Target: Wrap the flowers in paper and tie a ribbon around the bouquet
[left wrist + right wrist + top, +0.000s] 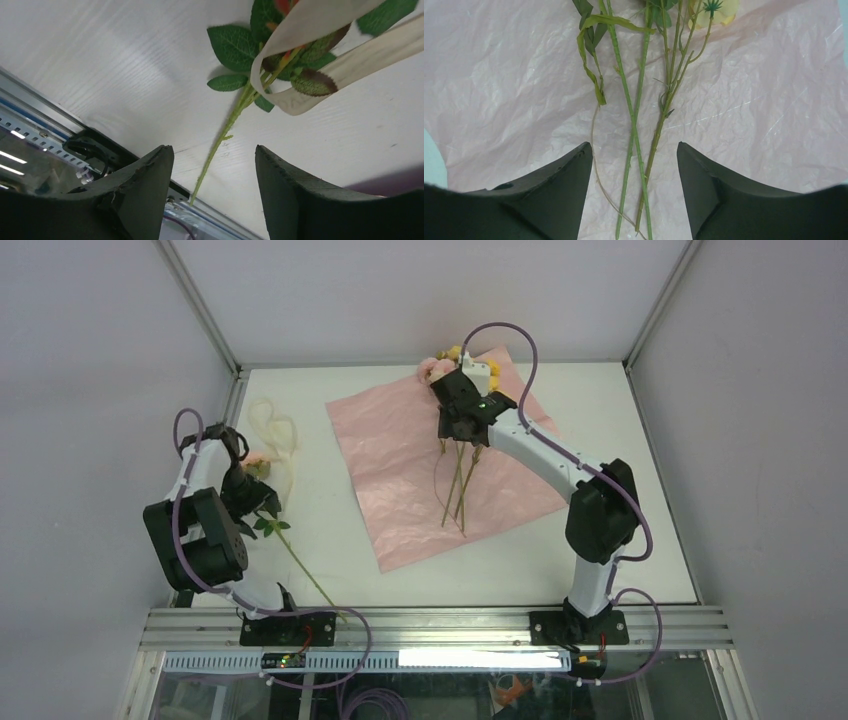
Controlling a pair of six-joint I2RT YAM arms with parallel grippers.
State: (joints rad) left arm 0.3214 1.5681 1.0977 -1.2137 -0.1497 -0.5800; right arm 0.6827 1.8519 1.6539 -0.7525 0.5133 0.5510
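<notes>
Flowers lie on paper, blooms partly hidden by right gripper.

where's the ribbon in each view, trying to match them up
Top external: the ribbon lies left of the pink paper, beside the left arm.
Left wrist: ribbon at upper right, looped over green leaves.
Right wrist: not in it.
Shared landmark: the single green stem, in the top and left wrist views.
</notes>
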